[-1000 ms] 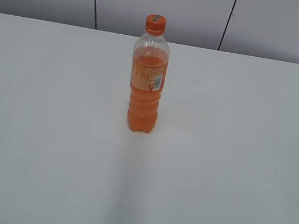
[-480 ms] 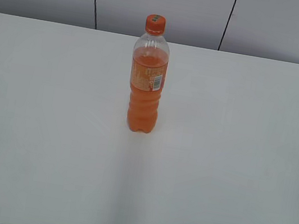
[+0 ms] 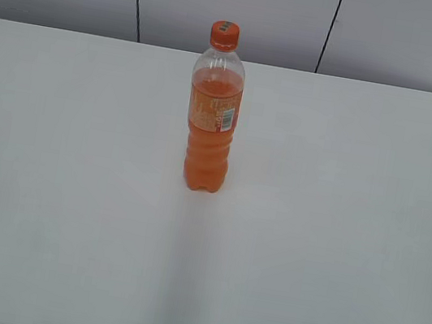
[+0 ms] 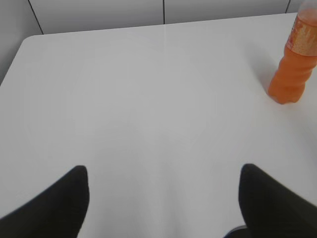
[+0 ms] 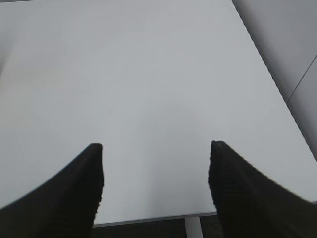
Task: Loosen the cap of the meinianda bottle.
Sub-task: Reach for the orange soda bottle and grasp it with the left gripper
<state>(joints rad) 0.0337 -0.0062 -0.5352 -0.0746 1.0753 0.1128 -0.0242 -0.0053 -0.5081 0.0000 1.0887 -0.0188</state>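
Observation:
The meinianda bottle [image 3: 211, 128] stands upright near the middle of the white table [image 3: 337, 230], full of orange soda, with an orange label and a white barcode patch. Its orange cap [image 3: 225, 34] sits on top. The bottle's lower part also shows at the right edge of the left wrist view [image 4: 294, 69]; the cap is out of that view. My left gripper [image 4: 163, 176] is open and empty, well away from the bottle. My right gripper [image 5: 156, 151] is open and empty over the table; the bottle is not in its view. Neither gripper shows in the exterior view.
A grey panelled wall [image 3: 240, 10] runs behind the table. The right wrist view shows the table's edge [image 5: 148, 218] below the fingers and a side edge [image 5: 277, 89] at the right.

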